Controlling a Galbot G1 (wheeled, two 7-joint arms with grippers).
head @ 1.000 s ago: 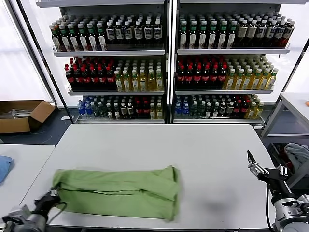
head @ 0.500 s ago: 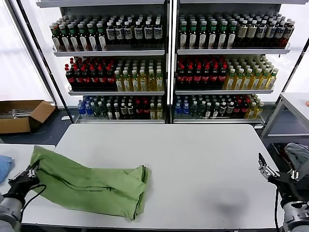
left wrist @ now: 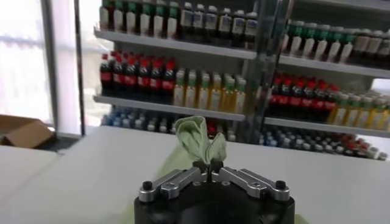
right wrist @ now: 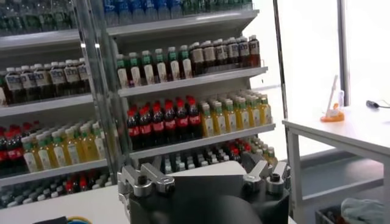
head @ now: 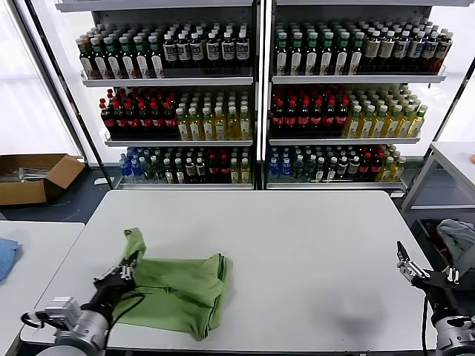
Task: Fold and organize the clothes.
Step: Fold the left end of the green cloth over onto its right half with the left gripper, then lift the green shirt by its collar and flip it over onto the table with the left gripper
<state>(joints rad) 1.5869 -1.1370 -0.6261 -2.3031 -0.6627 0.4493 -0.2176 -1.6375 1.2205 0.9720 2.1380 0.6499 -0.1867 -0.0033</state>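
- The green shirt [head: 178, 289] lay on the white table [head: 312, 252], near the front edge and on the robot's left side.
- It was bunched into a short, thick bundle with some layers on top of each other. It was not flat or neat.
- One end of the shirt stood up off the table in a little peak.
- The left gripper [head: 125, 268] had that end. Its jaws were pinched shut on the cloth, and in the left wrist view a tuft of green stuck up out of the closed jaws [left wrist: 209, 165].
- The left gripper hung well above the table, over the left end of the bundle.
- This looked like the middle of a fold. One end of the shirt was being carried over the rest of it.
- The next move would likely be to let go of the held end and let it fall onto the other layers.
- The cloth is soft, so it could slump or wrinkle if dropped too early.
- The right gripper [head: 404, 261] waited at the right edge of the table, far from the shirt. Its jaws stood wide open and held nothing.
- Behind the table stood shelves of bottles [head: 260, 96].
- A bit of blue cloth [head: 6, 256] lay on another table far to the left.
- A cardboard box [head: 33, 176] sat on the floor back there.
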